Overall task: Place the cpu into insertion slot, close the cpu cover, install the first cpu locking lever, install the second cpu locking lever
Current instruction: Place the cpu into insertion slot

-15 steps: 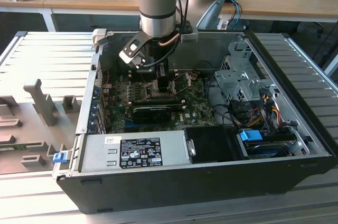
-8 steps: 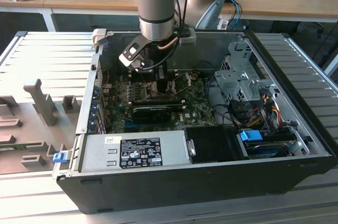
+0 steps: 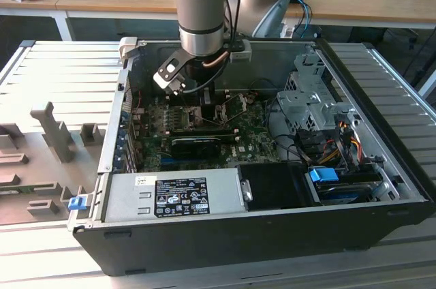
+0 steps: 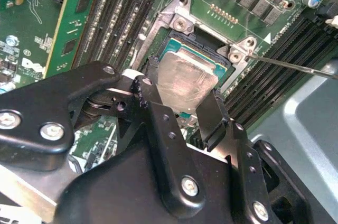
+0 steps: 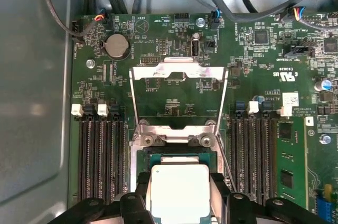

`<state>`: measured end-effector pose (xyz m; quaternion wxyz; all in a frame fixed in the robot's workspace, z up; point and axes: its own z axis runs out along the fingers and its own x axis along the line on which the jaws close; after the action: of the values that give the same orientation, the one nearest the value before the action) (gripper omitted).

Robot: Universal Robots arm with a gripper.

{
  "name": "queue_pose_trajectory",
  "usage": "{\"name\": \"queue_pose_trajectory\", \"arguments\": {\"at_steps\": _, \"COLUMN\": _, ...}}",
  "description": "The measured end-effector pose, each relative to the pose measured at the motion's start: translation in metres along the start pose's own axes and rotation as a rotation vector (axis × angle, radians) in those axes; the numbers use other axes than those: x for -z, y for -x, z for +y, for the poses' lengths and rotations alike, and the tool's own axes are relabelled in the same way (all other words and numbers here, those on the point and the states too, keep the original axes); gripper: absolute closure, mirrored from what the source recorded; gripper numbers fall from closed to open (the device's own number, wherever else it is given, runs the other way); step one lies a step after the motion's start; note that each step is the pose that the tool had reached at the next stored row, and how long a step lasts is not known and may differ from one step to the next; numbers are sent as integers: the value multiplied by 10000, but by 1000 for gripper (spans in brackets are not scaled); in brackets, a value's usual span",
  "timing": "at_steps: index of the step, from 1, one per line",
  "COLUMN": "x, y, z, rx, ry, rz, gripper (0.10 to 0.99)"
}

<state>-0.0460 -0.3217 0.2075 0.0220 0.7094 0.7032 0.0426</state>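
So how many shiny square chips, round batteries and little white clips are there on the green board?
In the first wrist view:
cpu: 1
round battery: 1
white clips: 4
Total: 6

Even, bright daylight lit the ribbed surface (image 3: 61, 64) in the exterior view, while the motherboard (image 3: 252, 129) inside the computer case (image 3: 225, 234) sat in dimmer shade beneath the arm (image 3: 199, 9). In both wrist views the cpu (image 5: 178, 195) (image 4: 186, 78) glared pale, nearly washed white in the first wrist view. The black jaws showed clear edges and bright screws.
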Motion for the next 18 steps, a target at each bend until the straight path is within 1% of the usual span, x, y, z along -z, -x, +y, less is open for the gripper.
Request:
{"name": "queue_pose_trajectory", "arguments": {"at_steps": 6, "x": -46, "y": -11, "z": -4, "rx": -64, "ry": -6, "rz": -28, "gripper": 553}}
{"name": "queue_pose_trajectory", "arguments": {"at_steps": 13, "x": -50, "y": -11, "z": -5, "rx": -70, "ry": -6, "rz": -29, "gripper": 553}}
{"name": "queue_pose_trajectory", "arguments": {"at_steps": 15, "x": -51, "y": -11, "z": -5, "rx": -70, "ry": -6, "rz": -29, "gripper": 541}}
{"name": "queue_pose_trajectory", "arguments": {"at_steps": 16, "x": -51, "y": -11, "z": -5, "rx": -70, "ry": -6, "rz": -29, "gripper": 478}}
{"name": "queue_pose_trajectory", "arguments": {"at_steps": 18, "x": -49, "y": -11, "z": -5, "rx": -70, "ry": -6, "rz": -28, "gripper": 478}}
